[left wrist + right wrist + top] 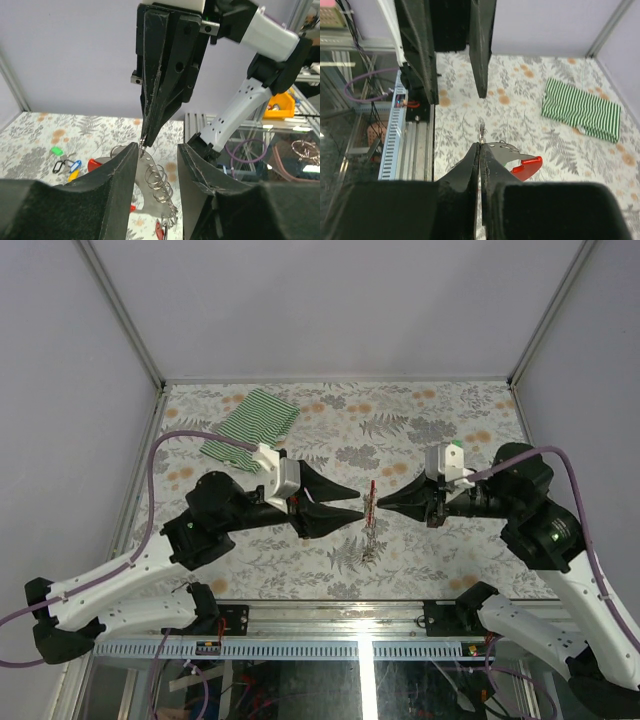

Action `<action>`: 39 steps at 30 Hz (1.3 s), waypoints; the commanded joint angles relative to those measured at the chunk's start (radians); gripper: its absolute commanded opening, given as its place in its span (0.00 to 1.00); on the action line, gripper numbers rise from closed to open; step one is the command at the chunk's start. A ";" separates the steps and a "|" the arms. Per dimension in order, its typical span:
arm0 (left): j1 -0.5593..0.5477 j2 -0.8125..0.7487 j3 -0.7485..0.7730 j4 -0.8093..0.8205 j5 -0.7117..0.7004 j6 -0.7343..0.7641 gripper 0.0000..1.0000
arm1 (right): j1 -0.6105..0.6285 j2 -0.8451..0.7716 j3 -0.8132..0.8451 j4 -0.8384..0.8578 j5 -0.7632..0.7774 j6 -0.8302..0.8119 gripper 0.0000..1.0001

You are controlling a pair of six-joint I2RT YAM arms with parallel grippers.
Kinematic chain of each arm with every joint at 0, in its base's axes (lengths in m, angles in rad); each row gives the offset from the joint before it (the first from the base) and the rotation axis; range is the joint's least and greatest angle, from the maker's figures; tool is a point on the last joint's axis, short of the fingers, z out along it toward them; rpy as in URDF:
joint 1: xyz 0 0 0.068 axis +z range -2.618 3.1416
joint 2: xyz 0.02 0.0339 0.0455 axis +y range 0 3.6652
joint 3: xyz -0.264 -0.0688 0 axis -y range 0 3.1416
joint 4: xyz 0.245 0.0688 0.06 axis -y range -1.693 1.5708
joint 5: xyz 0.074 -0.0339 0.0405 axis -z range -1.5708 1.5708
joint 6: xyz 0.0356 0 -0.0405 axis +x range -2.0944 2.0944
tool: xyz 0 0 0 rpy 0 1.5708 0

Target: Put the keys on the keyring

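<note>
Mid-worktop (450,430), well clear of the edges, the right tool (380,505) is pinching the keyring (371,492); the left tool (360,501) is hanging spread just beside it.

no readable text, labels or numbers, seemingly none

Left claw (360,501) agape, right claw (381,504) clamped.

We're seeing keyring (504,152) shining, smooth silvery metal plus glossy red plastic; striped cloth (580,107) looking matt, woven; table cover (462,112) looking matt.
</note>
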 commanded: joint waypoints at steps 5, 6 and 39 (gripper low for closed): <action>0.004 0.039 0.143 -0.380 -0.024 0.144 0.44 | 0.002 0.099 0.162 -0.334 0.101 -0.189 0.00; 0.003 0.044 0.149 -0.395 -0.024 0.151 0.45 | 0.002 0.113 0.174 -0.357 0.101 -0.195 0.00; 0.003 0.122 0.137 -0.432 0.045 0.204 0.34 | 0.207 0.256 0.307 -0.497 0.231 -0.174 0.00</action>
